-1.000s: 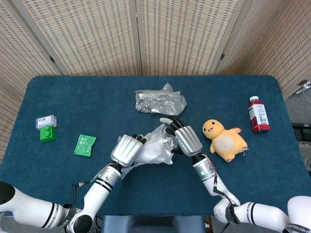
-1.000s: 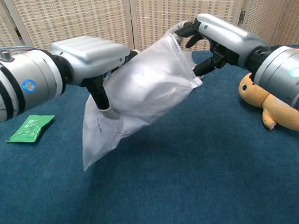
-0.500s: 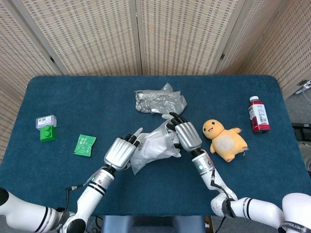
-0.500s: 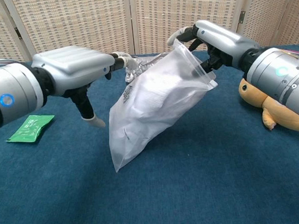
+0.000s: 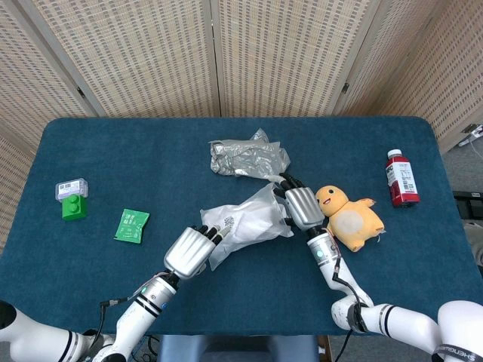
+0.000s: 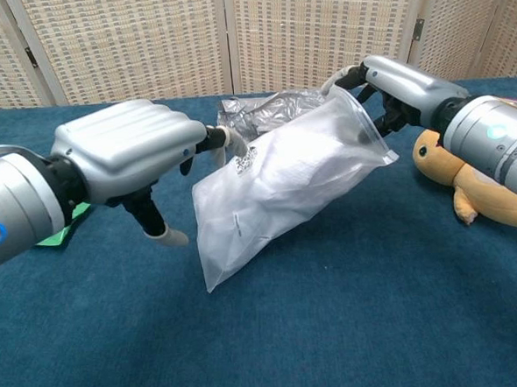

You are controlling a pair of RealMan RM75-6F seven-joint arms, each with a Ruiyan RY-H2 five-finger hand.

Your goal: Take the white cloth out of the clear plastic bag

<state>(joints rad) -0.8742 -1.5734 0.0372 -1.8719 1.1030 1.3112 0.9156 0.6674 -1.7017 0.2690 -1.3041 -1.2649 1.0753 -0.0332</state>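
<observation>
Tabletop (image 5: 90, 151): blue cloth surface, carries everything. Clear plastic bag (image 6: 285, 192) hangs tilted above it at centre, open top edge up at the right, lower corner free and low. White cloth (image 6: 279, 170) sits inside, filling the upper middle of the bag; not yet out.

Right hand (image 5: 300, 205) pinches the bag's top edge and carries its weight. Left hand (image 5: 189, 249) holds nothing: fingers partly curled, tips just beside the bag's left side; contact cannot be told.

Risk, as judged: the bag hangs from one pinch on slick film. A pull by the left hand could slip it free or drag bag and cloth together.

Around: crumpled silver foil bag (image 5: 249, 157) just behind, yellow plush toy (image 5: 349, 219) just beside the right hand and closest to its elbow room, red bottle (image 5: 401, 177) far right. Green packet (image 5: 132, 225) and green block (image 5: 73, 205) lie well to the left, no obstruction.
</observation>
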